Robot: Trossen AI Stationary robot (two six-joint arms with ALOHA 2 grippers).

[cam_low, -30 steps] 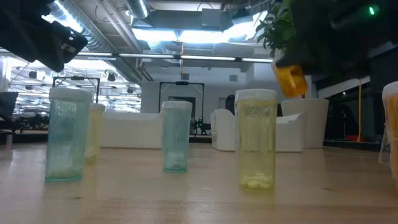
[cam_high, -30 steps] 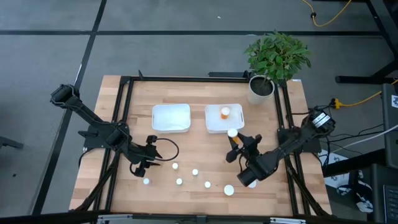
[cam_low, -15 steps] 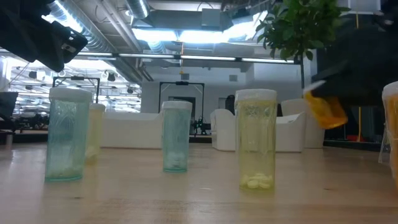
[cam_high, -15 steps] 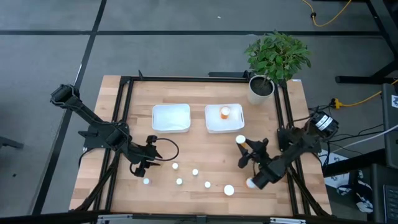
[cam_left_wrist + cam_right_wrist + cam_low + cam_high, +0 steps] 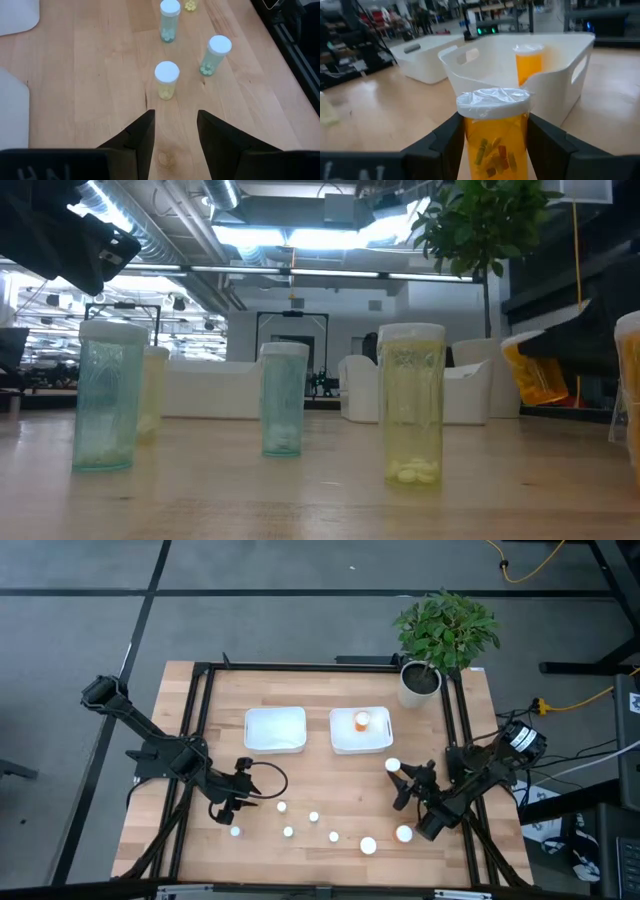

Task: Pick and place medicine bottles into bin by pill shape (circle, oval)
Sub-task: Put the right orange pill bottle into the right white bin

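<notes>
My right gripper (image 5: 398, 778) is shut on an orange medicine bottle (image 5: 495, 135) with a white cap (image 5: 392, 766). It hangs just in front of the right white bin (image 5: 360, 745), toward the table's right. That bin holds another orange bottle (image 5: 361, 720). The left bin (image 5: 275, 728) stands beside it. Several small white-capped bottles (image 5: 313, 816) stand upright on their bases in a loose row near the front edge. My left gripper (image 5: 246, 798) hangs open and still at the row's left end, with a pale yellow bottle (image 5: 166, 80) ahead of its fingers. My right gripper pinches the orange bottle's body (image 5: 470, 145), just below the white cap, between its two fingers (image 5: 445, 145). One finger lies on each side. The fingers come in about level from the table's near right. The bottle hangs roughly upright, cap up, lifted clear of the table (image 5: 535, 370).
A potted plant (image 5: 440, 635) stands at the far right corner. Two wider bottles (image 5: 368, 845) (image 5: 404, 833) stand near the front, just below my right arm. A black frame (image 5: 205, 670) runs round the table. Bare wood lies between the bins and the bottle row.
My right gripper has carried the orange bottle away from the right bin, toward the table's right and near edges, and down. It has tipped closer to level, and it has stayed shut on the bottle, which remains clear of the table.
</notes>
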